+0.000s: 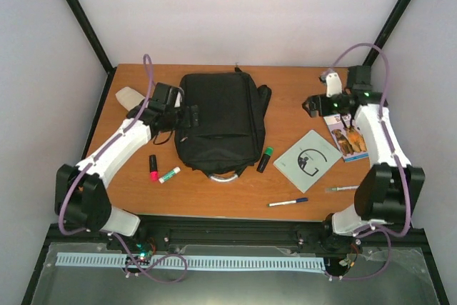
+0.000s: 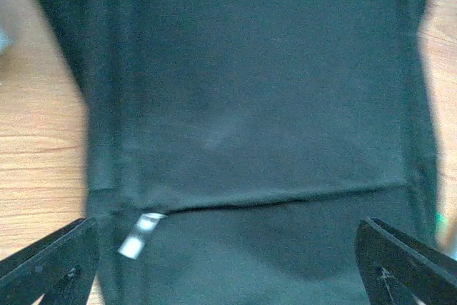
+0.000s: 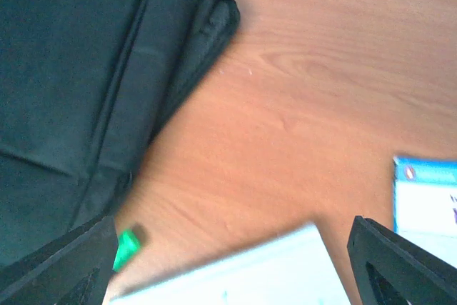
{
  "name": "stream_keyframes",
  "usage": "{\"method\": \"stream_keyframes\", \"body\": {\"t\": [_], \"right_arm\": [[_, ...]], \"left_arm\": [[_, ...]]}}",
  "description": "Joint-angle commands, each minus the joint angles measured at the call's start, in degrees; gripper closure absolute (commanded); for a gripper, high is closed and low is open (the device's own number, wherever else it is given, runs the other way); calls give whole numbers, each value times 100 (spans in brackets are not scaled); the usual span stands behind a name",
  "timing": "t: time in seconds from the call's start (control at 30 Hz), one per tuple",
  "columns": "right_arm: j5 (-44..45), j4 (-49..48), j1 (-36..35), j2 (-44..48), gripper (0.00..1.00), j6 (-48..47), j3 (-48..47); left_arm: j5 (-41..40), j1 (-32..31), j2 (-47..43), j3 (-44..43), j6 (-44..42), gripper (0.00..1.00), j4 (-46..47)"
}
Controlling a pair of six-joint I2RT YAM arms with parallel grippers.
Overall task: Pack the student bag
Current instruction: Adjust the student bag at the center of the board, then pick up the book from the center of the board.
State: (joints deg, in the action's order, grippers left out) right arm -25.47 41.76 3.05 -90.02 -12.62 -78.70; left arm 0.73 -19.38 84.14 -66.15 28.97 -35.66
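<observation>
The student bag point(image 1: 218, 123), a large black backpack, lies flat mid-table with its silvery handle point(image 1: 225, 176) toward the near edge. My left gripper point(image 1: 188, 116) is open and empty over the bag's left side. In the left wrist view the bag's fabric point(image 2: 243, 105) fills the frame, with a silver zip pull point(image 2: 139, 235) at a closed seam, between my spread fingers point(image 2: 50, 262). My right gripper point(image 1: 313, 105) is open and empty above bare table right of the bag. Its wrist view shows the bag's edge point(image 3: 71, 69) and a strap point(image 3: 207, 26).
A cream pouch point(image 1: 131, 96) lies back left. A pink highlighter point(image 1: 153, 167) and a white-green stick point(image 1: 169, 174) lie left of the bag. A green highlighter point(image 1: 265, 159), pale booklet point(image 1: 308, 156), dog-cover book point(image 1: 346, 136), blue pen point(image 1: 288, 202) and silver pen point(image 1: 343, 188) lie to the right.
</observation>
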Motion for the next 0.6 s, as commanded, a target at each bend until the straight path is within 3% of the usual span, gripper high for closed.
{"method": "stream_keyframes", "body": {"t": [0.0,0.2,0.4,0.5,0.57], "right_arm": [[-61,907,527,667,10,-944,719],[0,1635,1464,1288,11,-1927,1467],[227,1732,2006,1680,10,-2533,2025],[264,1788,2120,1723,10,-2640,2156],[266,1845,2138,1746,10,-2701,2231]], "left_arm": [[891,-401,-356,-138,-617,1,112],[2329,-1222,-229,-264,-783,0,608],[1917,-2129,781,-1364,-1073,0,-246],[1719,-2287,787,-1116,-899,0,516],[1995,-2301,778,-858,-772,0,1321]]}}
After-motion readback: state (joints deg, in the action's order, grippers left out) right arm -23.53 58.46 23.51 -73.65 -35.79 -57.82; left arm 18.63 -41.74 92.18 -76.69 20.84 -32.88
